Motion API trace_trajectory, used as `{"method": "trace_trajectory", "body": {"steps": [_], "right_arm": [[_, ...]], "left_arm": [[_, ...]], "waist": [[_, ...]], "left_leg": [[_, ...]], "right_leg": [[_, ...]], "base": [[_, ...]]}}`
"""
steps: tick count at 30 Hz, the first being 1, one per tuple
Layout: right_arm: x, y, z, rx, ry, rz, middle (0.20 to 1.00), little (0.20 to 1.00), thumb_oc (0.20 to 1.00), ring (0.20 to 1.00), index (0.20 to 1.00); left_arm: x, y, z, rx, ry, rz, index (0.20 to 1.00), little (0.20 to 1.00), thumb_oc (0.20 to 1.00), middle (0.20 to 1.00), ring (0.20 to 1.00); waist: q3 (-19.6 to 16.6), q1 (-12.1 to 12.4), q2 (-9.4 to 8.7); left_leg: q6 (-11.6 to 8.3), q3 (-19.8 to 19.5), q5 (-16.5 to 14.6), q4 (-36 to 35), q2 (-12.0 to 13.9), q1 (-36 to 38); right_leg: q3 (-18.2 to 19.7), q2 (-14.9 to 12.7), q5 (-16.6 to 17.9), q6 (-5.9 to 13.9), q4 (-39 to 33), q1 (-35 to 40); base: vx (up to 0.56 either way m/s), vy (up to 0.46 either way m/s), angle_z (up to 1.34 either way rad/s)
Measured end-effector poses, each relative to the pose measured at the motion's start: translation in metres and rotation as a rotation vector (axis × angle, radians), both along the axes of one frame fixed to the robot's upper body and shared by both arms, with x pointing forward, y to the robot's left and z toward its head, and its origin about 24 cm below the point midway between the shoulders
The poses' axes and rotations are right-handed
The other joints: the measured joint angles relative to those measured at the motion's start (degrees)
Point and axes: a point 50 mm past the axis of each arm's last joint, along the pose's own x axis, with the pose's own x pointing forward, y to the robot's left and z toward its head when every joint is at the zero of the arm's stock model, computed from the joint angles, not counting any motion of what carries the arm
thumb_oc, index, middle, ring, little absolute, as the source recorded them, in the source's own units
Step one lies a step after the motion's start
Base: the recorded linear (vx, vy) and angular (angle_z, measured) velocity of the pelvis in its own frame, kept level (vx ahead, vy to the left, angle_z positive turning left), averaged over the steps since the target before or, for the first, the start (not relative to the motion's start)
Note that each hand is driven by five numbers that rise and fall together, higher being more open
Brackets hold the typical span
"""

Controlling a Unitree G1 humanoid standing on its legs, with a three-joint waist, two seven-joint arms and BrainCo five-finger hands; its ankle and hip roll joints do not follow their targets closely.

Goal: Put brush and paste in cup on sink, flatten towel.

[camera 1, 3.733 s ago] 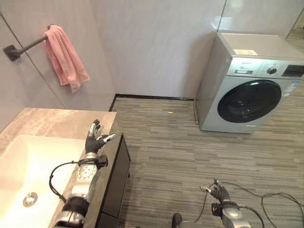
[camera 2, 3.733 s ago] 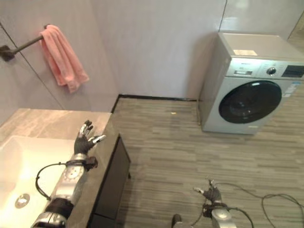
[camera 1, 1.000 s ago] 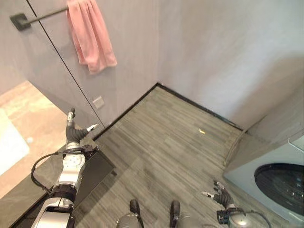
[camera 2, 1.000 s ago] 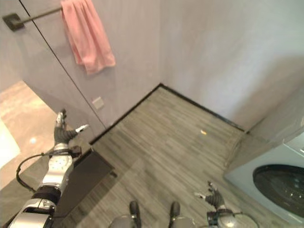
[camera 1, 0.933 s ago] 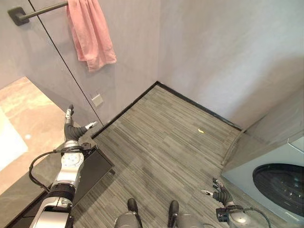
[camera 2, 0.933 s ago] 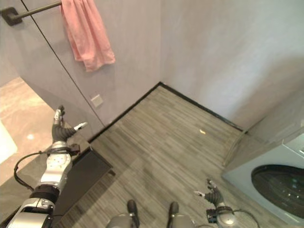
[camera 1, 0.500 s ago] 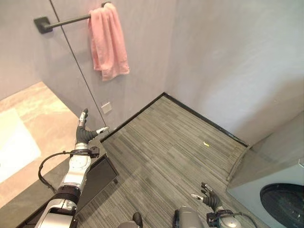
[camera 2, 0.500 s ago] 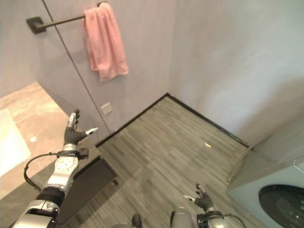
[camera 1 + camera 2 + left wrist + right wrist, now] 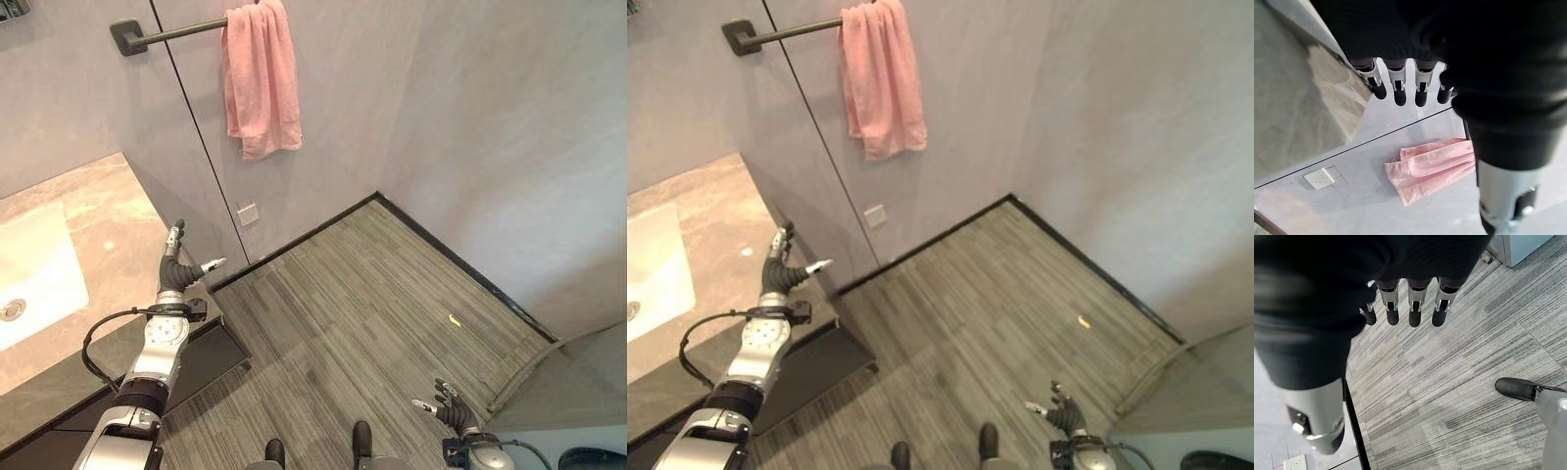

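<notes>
The left arm is raised over the near edge of the countertop [image 9: 108, 235], and the left hand [image 9: 174, 271] is held upright with fingers straight and thumb spread aside; nothing is held. The right hand [image 9: 453, 414] is kept low over the floor, fingers relaxed and splayed, and is likewise empty.

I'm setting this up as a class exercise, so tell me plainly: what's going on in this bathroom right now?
Nothing is being handled. The robot stands by the sink counter with its left hand raised over the counter's edge, fingers straight and holding nothing. Its right hand hangs low over the floor, also open. The pink towel hangs bunched on the wall bar, not yet flattened and apart from both hands.
</notes>
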Motion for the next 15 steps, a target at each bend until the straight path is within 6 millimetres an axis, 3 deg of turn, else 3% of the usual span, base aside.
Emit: {"method": "trace_trajectory", "body": {"steps": [3,4,5,8,15], "right_arm": [[-0.007,-0.002,-0.003,-0.003,0.025,-0.008,1.000,1.000,1.000,1.000,1.000],[-0.001,-0.006,-0.001,0.046,0.002,-0.087,1.000,1.000,1.000,1.000,1.000],[0.001,-0.016,0.001,0.065,-0.014,-0.169,1.000,1.000,1.000,1.000,1.000],[-0.006,-0.038,0.002,0.058,-0.005,-0.296,1.000,1.000,1.000,1.000,1.000],[-0.006,-0.036,0.001,0.080,0.007,-0.274,1.000,1.000,1.000,1.000,1.000]], "left_arm": [[0.000,-0.002,0.000,0.020,0.003,-0.009,1.000,1.000,1.000,1.000,1.000],[-0.003,0.002,0.013,-0.045,-0.023,-0.025,1.000,1.000,1.000,1.000,1.000],[-0.012,0.001,0.012,-0.088,-0.003,-0.047,1.000,1.000,1.000,1.000,1.000],[-0.027,-0.004,0.004,-0.104,0.021,-0.098,1.000,1.000,1.000,1.000,1.000],[-0.034,-0.002,-0.001,-0.141,0.040,-0.094,1.000,1.000,1.000,1.000,1.000]], "waist": [[0.00,-0.08,0.01],[1.76,-0.30,0.48],[3.68,-0.62,0.30],[4.17,-0.51,-0.09],[4.59,-0.29,-1.14]], "left_leg": [[-0.07,0.02,-0.06,-0.52,-0.45,0.11],[0.03,0.02,0.10,0.17,-0.54,2.25],[0.38,0.21,-0.17,0.29,-0.55,4.47],[1.06,0.81,-1.48,0.16,-0.23,7.86],[1.10,1.30,-4.21,4.27,-0.82,8.91]], "right_leg": [[0.02,-0.66,-0.02,0.00,-0.17,-0.17],[-0.28,-0.76,-0.04,0.02,0.72,1.42],[-0.14,-0.77,-0.62,-0.01,1.65,3.27],[0.00,-0.98,-3.42,0.22,4.59,4.75],[0.41,-2.16,-9.86,0.35,15.72,2.11]], "base": [[0.00,0.000,0.00],[0.03,0.030,-0.06],[0.00,0.036,-0.03],[-0.01,0.024,-0.05],[-0.02,0.011,-0.02]]}}
